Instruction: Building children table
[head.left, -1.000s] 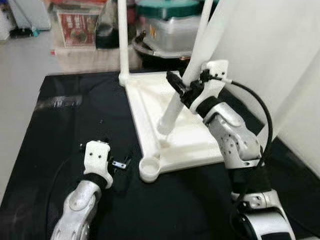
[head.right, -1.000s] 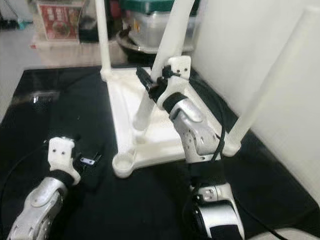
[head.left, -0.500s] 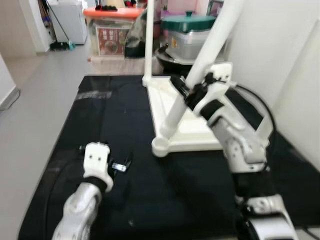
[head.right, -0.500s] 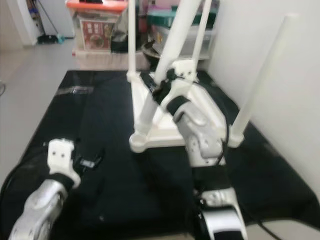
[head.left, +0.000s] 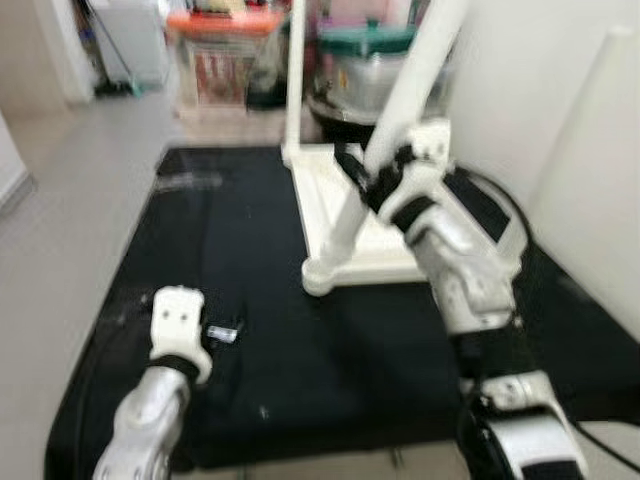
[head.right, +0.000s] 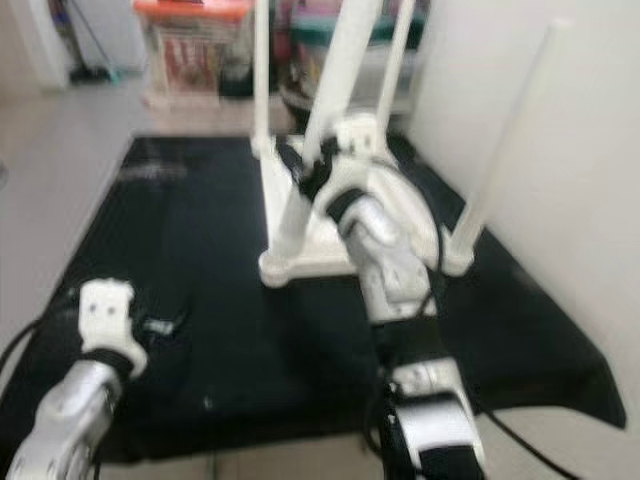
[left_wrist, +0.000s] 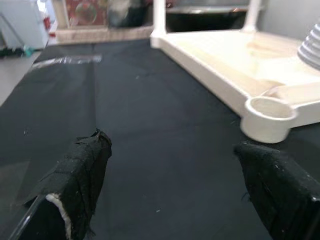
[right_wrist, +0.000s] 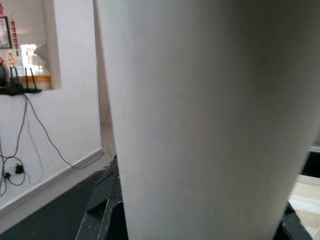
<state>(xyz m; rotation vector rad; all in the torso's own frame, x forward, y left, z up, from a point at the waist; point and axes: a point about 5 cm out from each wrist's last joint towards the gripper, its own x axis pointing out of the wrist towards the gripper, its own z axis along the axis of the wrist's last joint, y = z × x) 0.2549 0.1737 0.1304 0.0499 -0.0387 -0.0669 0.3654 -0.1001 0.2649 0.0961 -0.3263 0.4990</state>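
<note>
Right gripper (head.left: 372, 183): clamped round the loose leg (head.left: 395, 115), near the leg's lower end; in the right wrist view the white leg stands hard against the camera with black finger parts at either side of it.
Right arm (head.left: 455, 262): raised from the lower right, forearm reaching up and over the tabletop (head.left: 375, 255), wrist bent toward the leg; a black cable loops beside the forearm.
Loose leg: white tube, tilted, its top leaning away to the upper right, its foot held in the air above the tabletop close to the near corner socket (head.left: 317, 277).
Tabletop: white panel lying upside down on the mat (head.left: 250, 330), at the mat's far right part, beside the wall (head.left: 530, 90).
Socket: round open ring at the tabletop's near left corner; in the left wrist view it is hollow and bare.
Fitted legs: one upright leg (head.left: 295, 75) at the tabletop's far left corner; another upright leg (head.right: 510, 140) at its near right corner, next to the wall; a third (head.right: 397, 55) rises at the far right corner.
Left gripper (left_wrist: 175, 200): spread wide, nothing between its fingers (left_wrist: 80, 175), hovering low over the mat, well to the near left of the tabletop and pointing toward the socket.
Left arm (head.left: 150, 420): low, coming from the bottom left, wrist level.
Mat: black, covering the work table under the tabletop.
Bins (head.left: 225, 50): storage boxes and a green-lidded pot beyond the tabletop's far edge, blurred.
</note>
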